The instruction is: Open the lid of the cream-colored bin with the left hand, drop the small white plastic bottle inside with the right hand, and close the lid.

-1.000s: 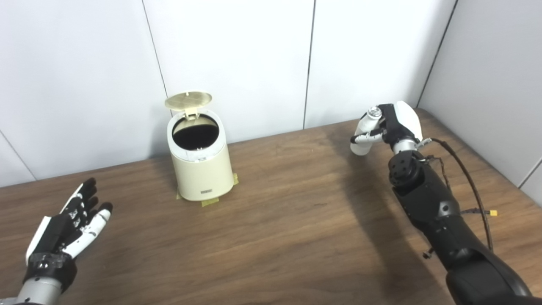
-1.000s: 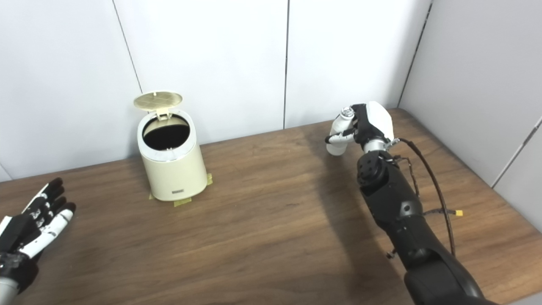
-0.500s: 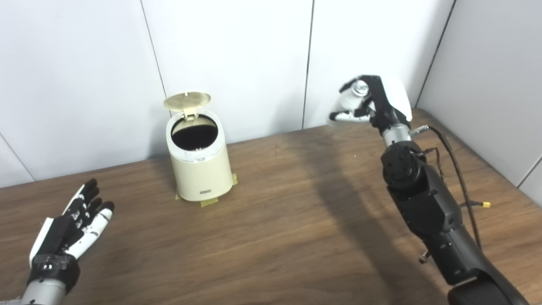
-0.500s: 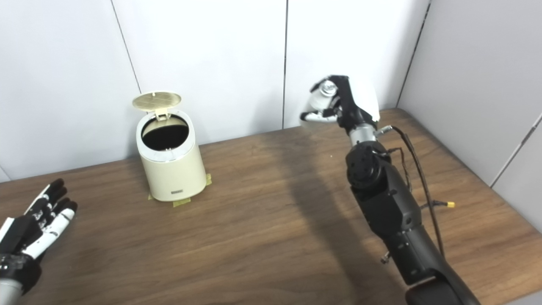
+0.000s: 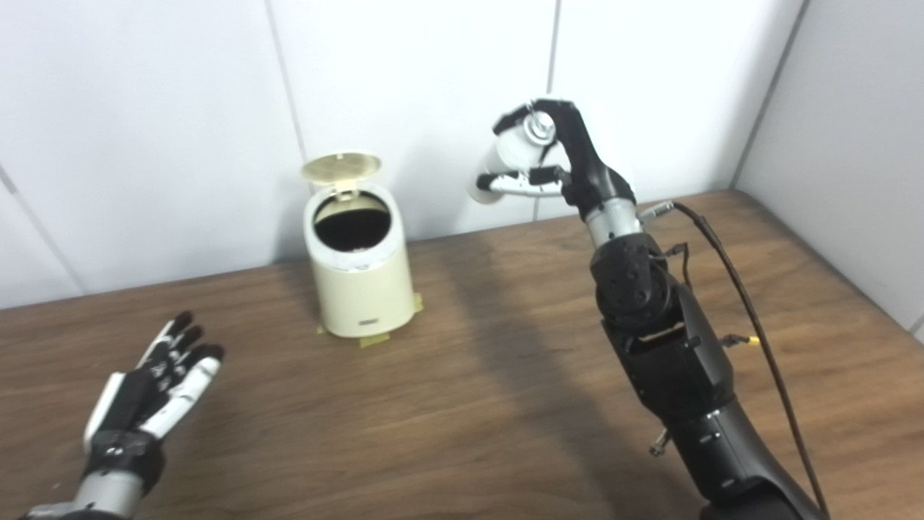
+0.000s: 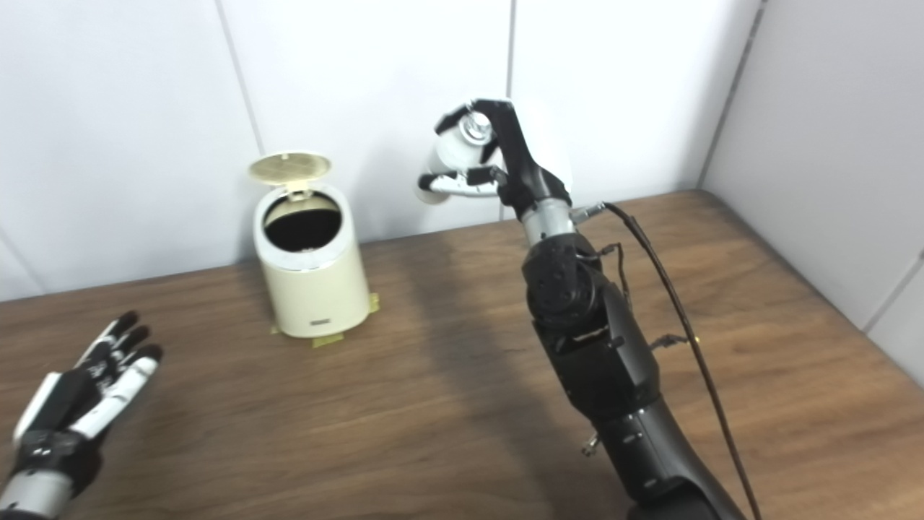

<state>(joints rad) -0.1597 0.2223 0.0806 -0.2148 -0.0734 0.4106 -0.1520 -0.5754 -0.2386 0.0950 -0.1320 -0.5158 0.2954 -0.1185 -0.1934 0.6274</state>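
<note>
The cream-colored bin [image 5: 364, 292] stands near the back wall, fixed with tape at its base. Its lid [image 5: 341, 166] is tipped up and the dark inside shows. My right hand [image 5: 559, 162] is raised high, to the right of the bin and above its rim, shut on the small white plastic bottle [image 5: 505, 162], which lies tilted with its cap toward the camera. My left hand [image 5: 155, 386] rests low over the table at the front left, palm up, fingers apart and holding nothing, well away from the bin.
A brown wooden table [image 5: 462, 404] runs to white wall panels at the back and right. A black cable [image 5: 751, 318] with a yellow connector hangs beside my right forearm. Yellow tape [image 5: 375, 339] marks the bin's spot.
My right hand has lifted the bottle off the table and carried it left and up toward the bin. The camera has shifted, so the whole scene sits further right. The left hand has stayed put.
</note>
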